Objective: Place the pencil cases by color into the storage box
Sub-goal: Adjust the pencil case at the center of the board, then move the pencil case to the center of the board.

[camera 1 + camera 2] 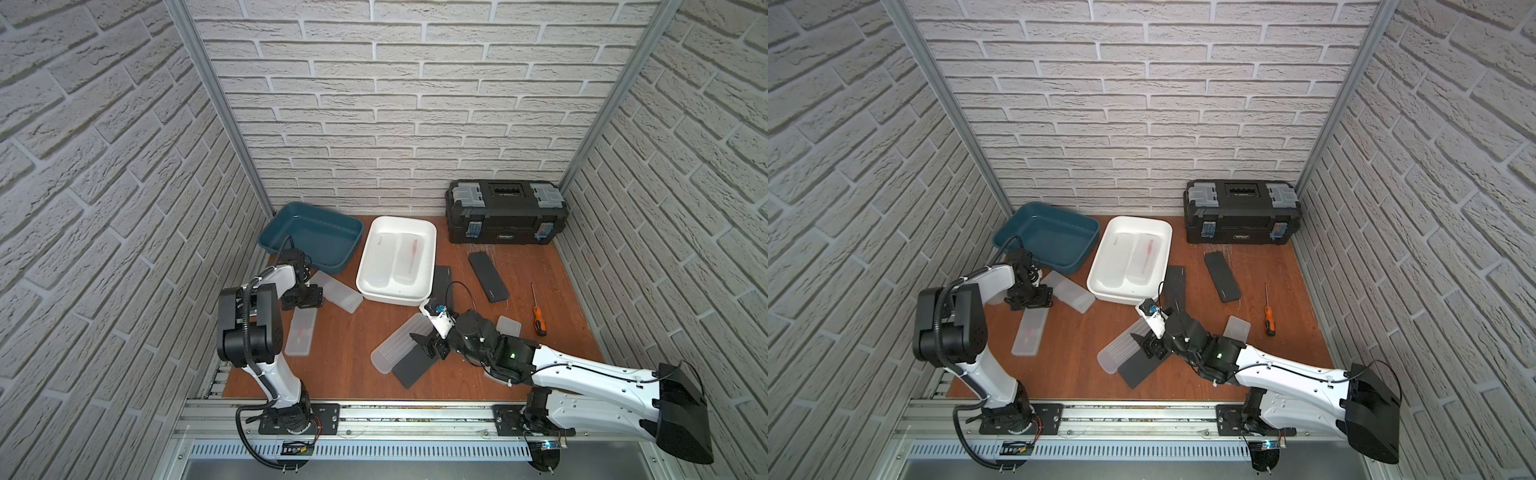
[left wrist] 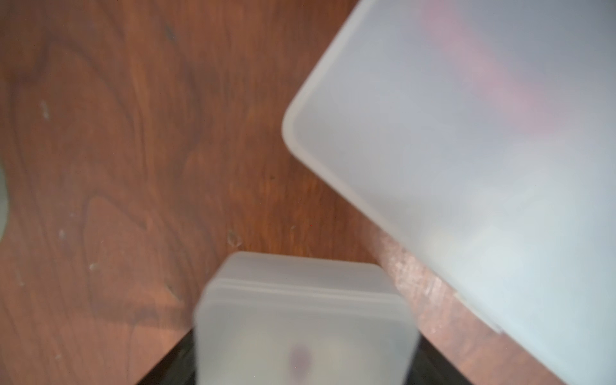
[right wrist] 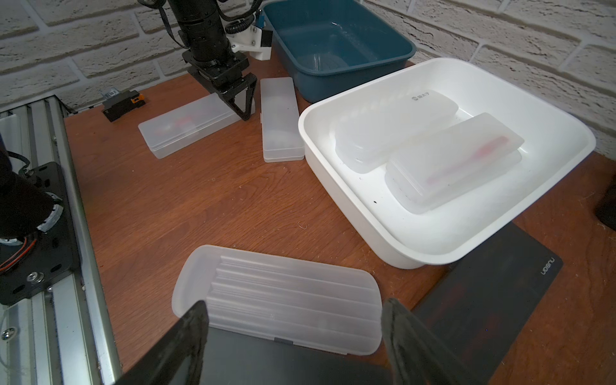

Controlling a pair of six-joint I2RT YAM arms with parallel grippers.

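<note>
Wooden table [image 1: 345, 332]: left jaws straddle frosted case [image 3: 186, 126], right jaws open above ribbed and black cases [image 3: 286, 363], not clamping; left clamping unclear.

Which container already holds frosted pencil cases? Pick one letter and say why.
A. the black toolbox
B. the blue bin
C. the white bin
C: two frosted cases lie side by side inside the white bin, while the blue bin shows no cases in it.

2 frosted cases [image 1: 409, 259] flat in white bin [image 1: 390, 296]; 2 more cases [image 1: 340, 293] to my left; ribbed one [image 1: 390, 347] mid-table touching black case [image 1: 413, 370]; another black case [image 1: 488, 276] flat, back-right.
</note>
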